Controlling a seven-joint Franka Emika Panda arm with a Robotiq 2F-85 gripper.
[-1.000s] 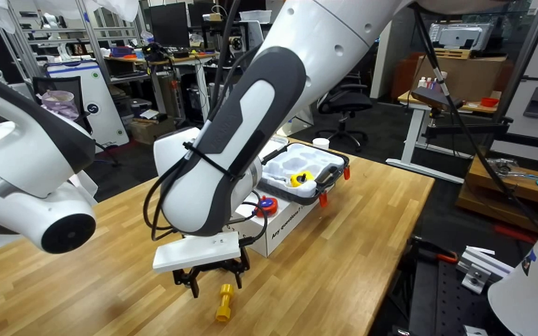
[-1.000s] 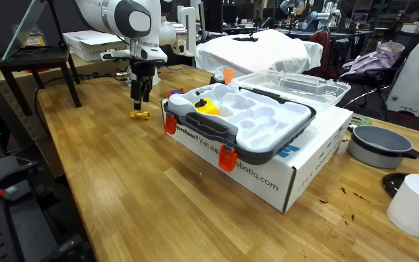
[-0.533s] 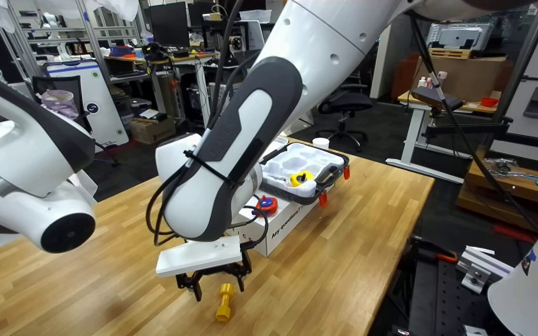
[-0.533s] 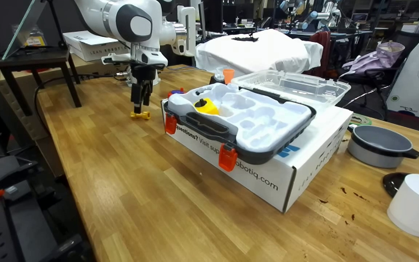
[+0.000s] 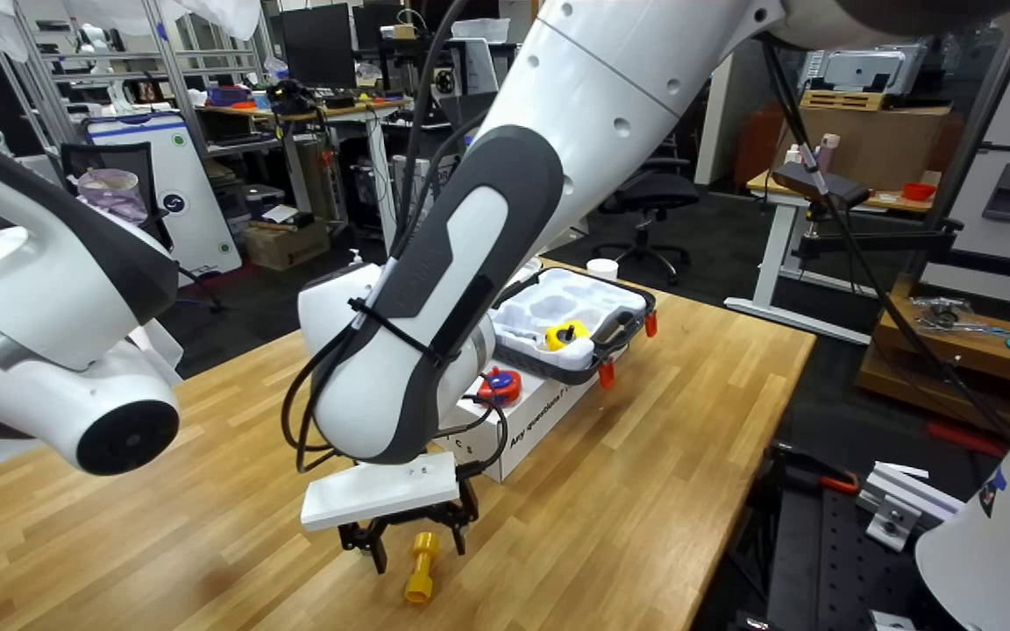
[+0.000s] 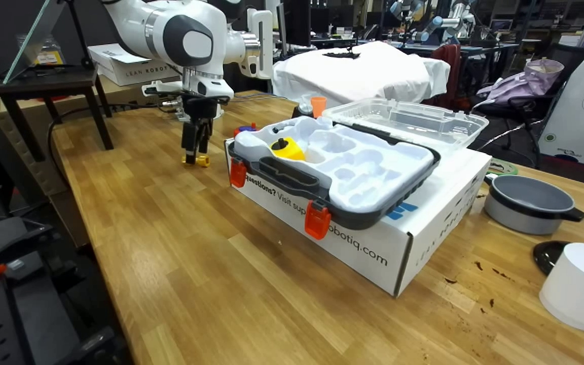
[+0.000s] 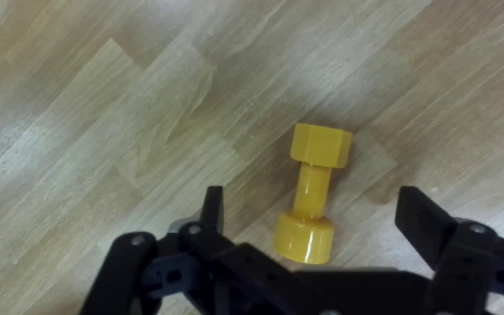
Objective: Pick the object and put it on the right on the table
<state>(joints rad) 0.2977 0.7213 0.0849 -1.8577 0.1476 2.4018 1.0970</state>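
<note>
Just one peg [image 7: 311, 192], one pot [image 6: 515, 218], one black case [image 6: 355, 219]. White boxes [image 6: 363, 253] [image 6: 132, 72]? Two of those, and two red latches [image 6: 317, 220] [image 6: 238, 173].

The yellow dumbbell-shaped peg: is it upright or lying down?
Lying down: in the wrist view, the yellow peg stretches along the wooden tabletop, shaft and both thick ends visible.

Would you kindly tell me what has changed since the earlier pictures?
The end effector has moved down toward the yellow bolt-shaped piece, as both exterior views show. Nothing was taken hold of or let go; the jaws stay open. Unchanged: the piece lying on the wooden table, and the open case on the white box.
</note>
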